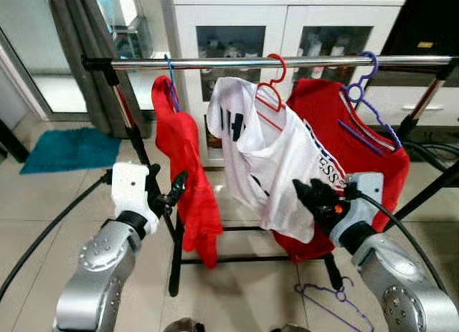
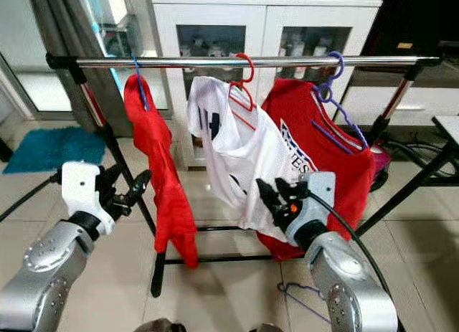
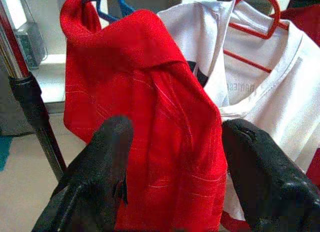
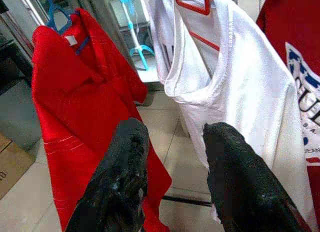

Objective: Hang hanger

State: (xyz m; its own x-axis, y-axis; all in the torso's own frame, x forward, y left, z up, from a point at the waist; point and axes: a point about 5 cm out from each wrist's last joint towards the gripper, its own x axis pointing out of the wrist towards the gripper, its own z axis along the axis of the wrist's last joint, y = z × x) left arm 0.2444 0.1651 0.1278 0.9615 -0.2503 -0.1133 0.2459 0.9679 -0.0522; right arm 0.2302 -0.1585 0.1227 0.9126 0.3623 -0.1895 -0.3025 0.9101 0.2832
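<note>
The two head views look forward and down from above both arms onto a chrome rail carrying three hung garments, with tiled floor below; the right eye sits slightly to one side, so the same scene lands further left in its picture. The left wrist camera looks along its spread black fingers from very near, with the red shirt straight beyond the jaws and the white shirt off to one side. The right wrist camera, a little farther back, shares both shirts past its own spread fingers.
</note>
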